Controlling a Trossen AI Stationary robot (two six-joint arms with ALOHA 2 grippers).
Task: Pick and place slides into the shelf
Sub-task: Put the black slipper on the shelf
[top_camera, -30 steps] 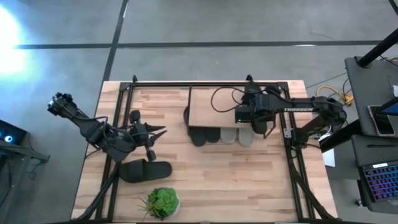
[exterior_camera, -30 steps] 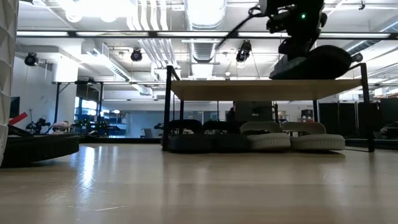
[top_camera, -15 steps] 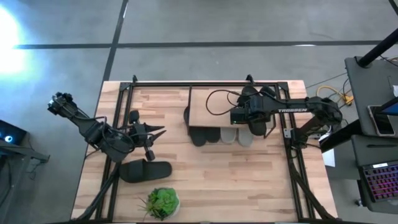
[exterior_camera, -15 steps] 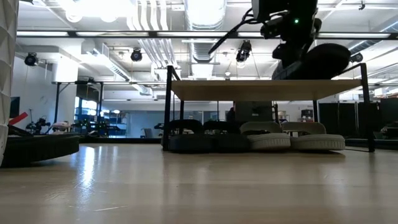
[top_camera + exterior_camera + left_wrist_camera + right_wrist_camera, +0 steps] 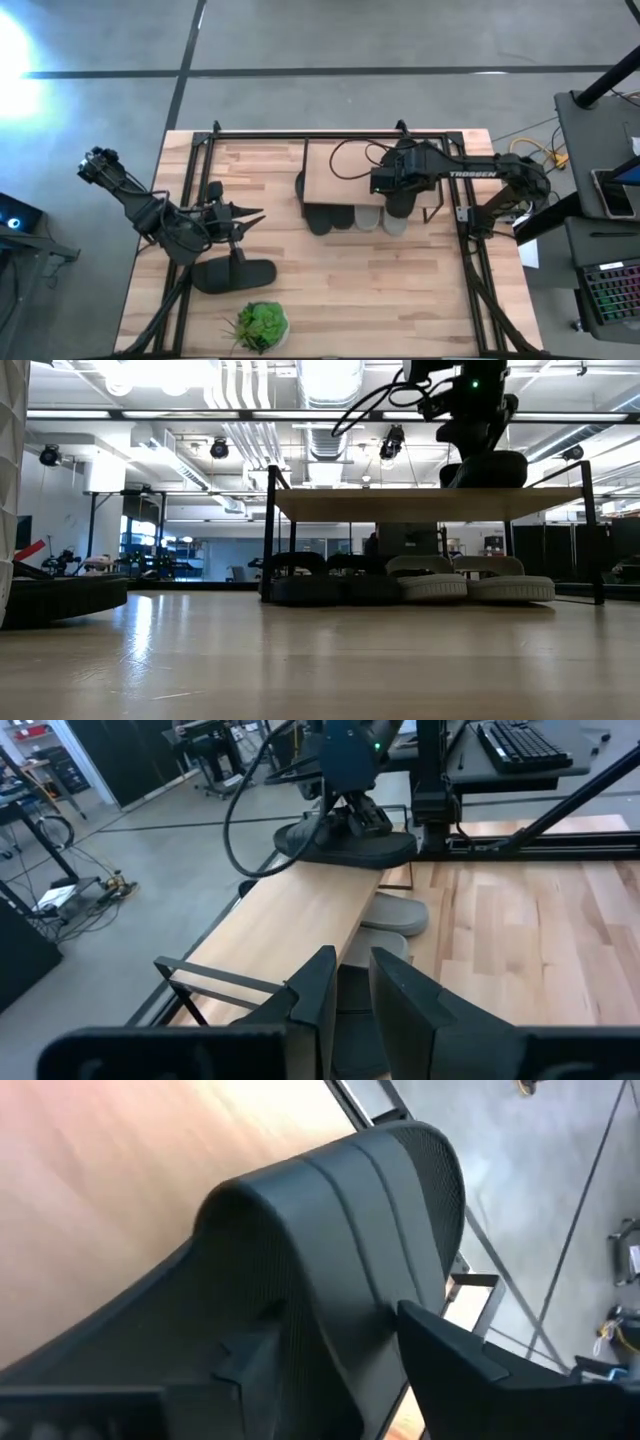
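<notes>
A black slide (image 5: 402,203) lies on the right end of the shelf's top board (image 5: 335,170), its sole flat on the wood (image 5: 488,468). My right gripper (image 5: 335,1320) stands over it, open, one finger on each side of the strap. Two charcoal slides (image 5: 330,217) and two light grey slides (image 5: 381,219) sit under the board. The other black slide (image 5: 235,272) lies on the table at the near left. My left gripper (image 5: 250,213) hovers just beyond it, slightly open and with nothing between its fingers. My right gripper comes down from above, and its fingers (image 5: 455,1365) straddle the black slide's strap (image 5: 330,1210). I cannot tell whether either finger touches the strap. The slide rests on the shelf's top board.
A small green plant (image 5: 262,325) stands at the table's near edge, close to the loose black slide. Black frame rails run along the table's left (image 5: 190,200) and right (image 5: 470,250) sides. Bare wood lies between the shelf and the near edge.
My right gripper has shifted a little toward the table's left over the shelf. The black slide, earlier tilted with one end raised, now lies flat on the top board.
</notes>
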